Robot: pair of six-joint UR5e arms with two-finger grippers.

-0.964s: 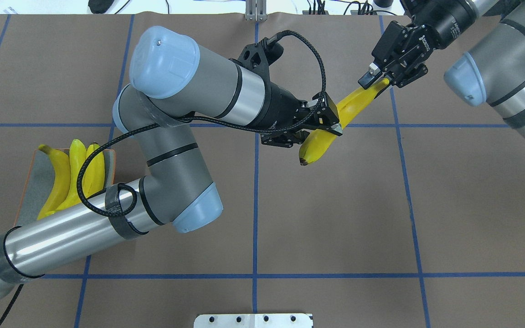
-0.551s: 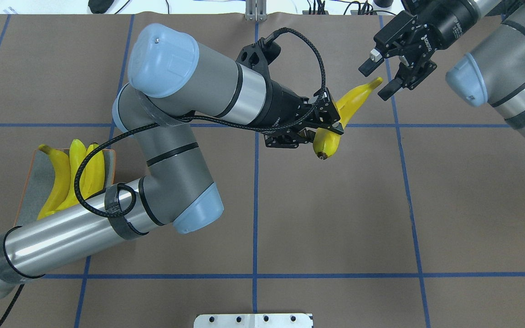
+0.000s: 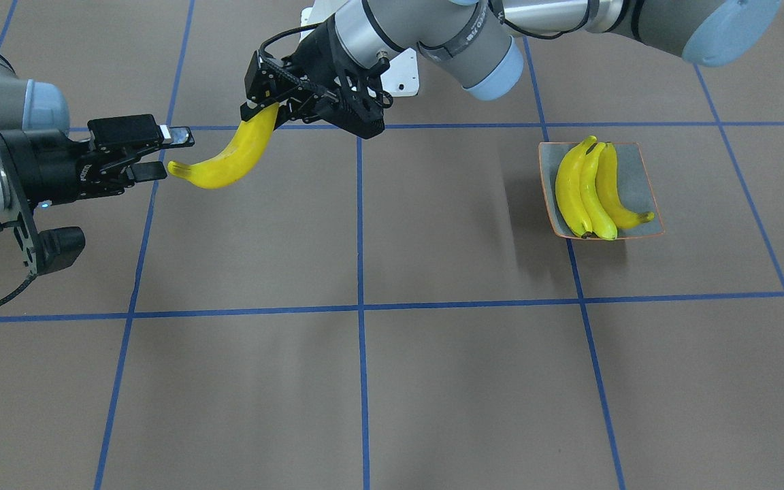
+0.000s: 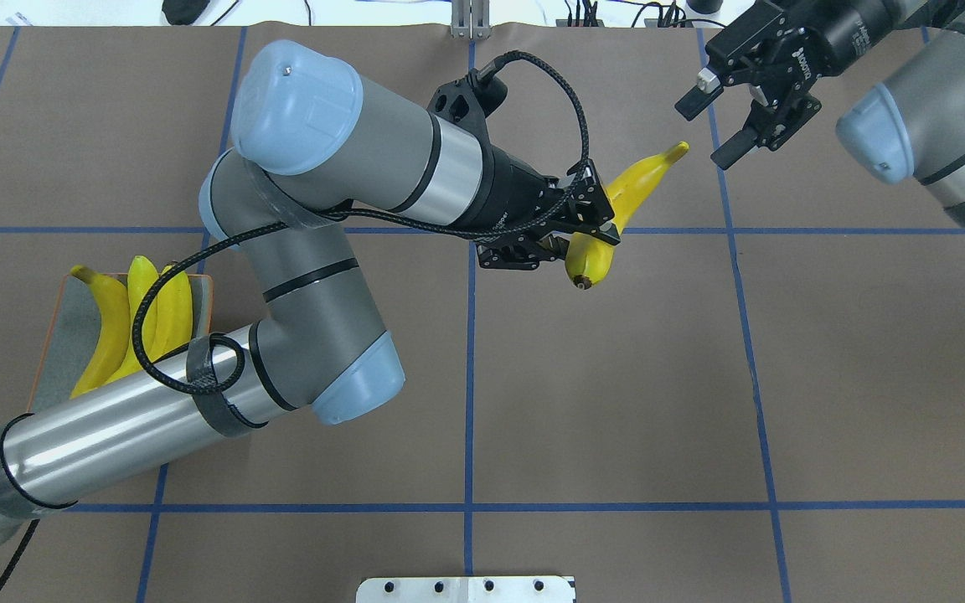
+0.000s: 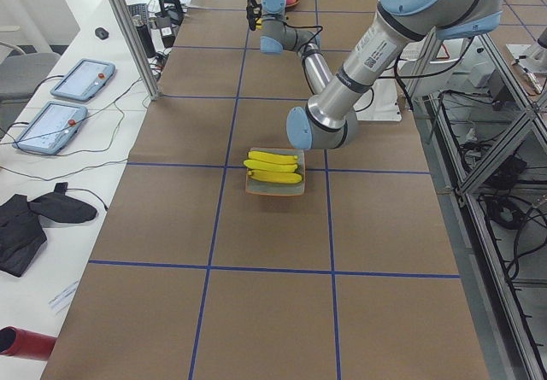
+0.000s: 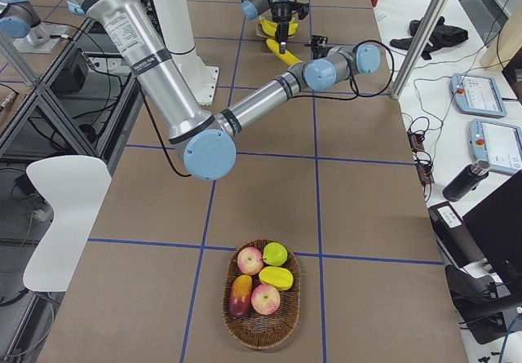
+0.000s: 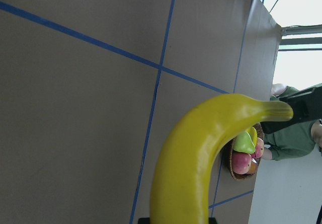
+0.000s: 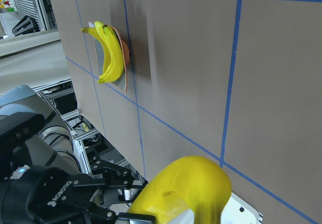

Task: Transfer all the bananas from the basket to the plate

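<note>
One banana (image 4: 637, 180) is held up in the air over the brown table (image 4: 616, 402) by the left gripper (image 4: 591, 243), and its two fingers are pinched tight on the fat lower part of it. The right gripper (image 4: 710, 130) is spread wide just past the thin stem end, and a small gap is seen there from above, so the banana is not touched by it. Three more bananas (image 4: 126, 322) are laid side by side on the plate (image 4: 59, 335), well apart from the held one, and other fruit (image 6: 261, 277) is seen in the basket (image 6: 263, 337) at the far end of the table.
</note>
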